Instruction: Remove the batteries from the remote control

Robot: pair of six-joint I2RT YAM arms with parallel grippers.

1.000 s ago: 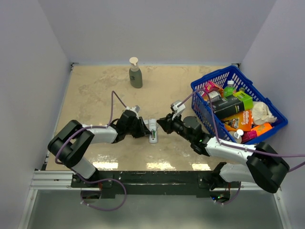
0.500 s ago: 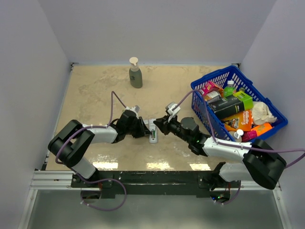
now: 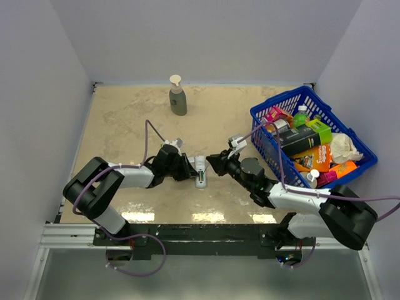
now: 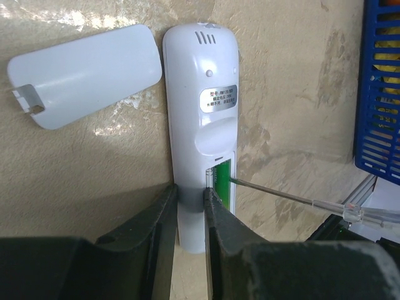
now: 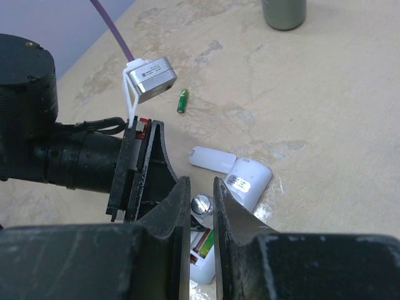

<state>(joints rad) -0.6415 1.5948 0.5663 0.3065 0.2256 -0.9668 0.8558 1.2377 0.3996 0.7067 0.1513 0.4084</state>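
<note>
The remote control (image 3: 200,171) lies back-up at the table's middle, its battery recess open. In the left wrist view the remote control (image 4: 201,106) shows a green battery (image 4: 224,178) in the recess. My left gripper (image 4: 190,199) is shut on the remote's near end. My right gripper (image 5: 201,187) is shut on a thin grey stick (image 4: 281,194) whose tip touches the battery in the recess. A second green battery (image 5: 182,100) lies loose on the table beyond the left arm. The remote (image 5: 249,181) and its recess also show under the right jaws.
The flat white cover piece (image 4: 84,74) lies beside the remote's far end. A blue basket (image 3: 262,115) full of packages stands at the right. A soap dispenser (image 3: 178,97) stands at the back.
My right gripper pushed left toward the remote with the stick, then drew back a little to the right. The left gripper and the remote have stayed put.
</note>
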